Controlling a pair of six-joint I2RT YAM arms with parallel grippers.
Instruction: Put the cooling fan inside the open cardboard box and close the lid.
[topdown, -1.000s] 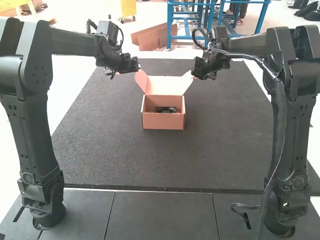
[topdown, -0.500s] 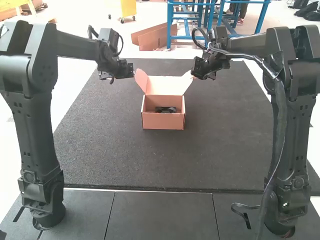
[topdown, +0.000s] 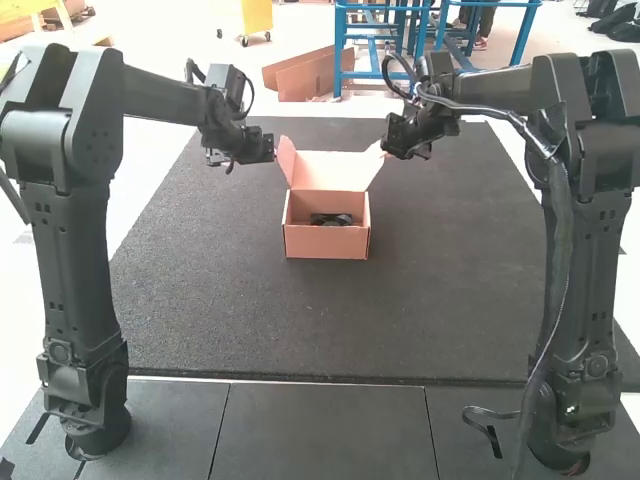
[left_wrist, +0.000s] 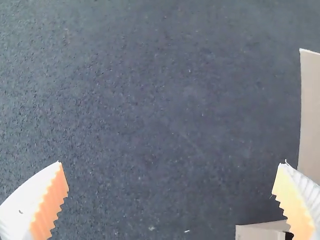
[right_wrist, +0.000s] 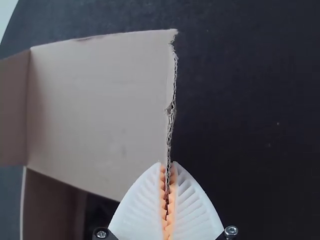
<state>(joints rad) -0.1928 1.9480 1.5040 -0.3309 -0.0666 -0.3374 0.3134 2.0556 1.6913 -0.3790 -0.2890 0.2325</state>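
Currently the right pincer (right_wrist: 167, 186) pinches the lid's (right_wrist: 100, 110) edge while the left pincer (left_wrist: 170, 199) hangs spread; a one-sided pull could tip the cardboard box (topdown: 327, 238).

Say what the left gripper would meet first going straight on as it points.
Probably the dark mat; the open left gripper would likely pass beside the box flap, though depth is unclear.

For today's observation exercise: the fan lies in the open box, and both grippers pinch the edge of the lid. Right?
Only the right gripper pinches the edge of the lid. The left gripper is open, close by the lid but not gripping it, as the left wrist view shows. The fan does lie in the open box.
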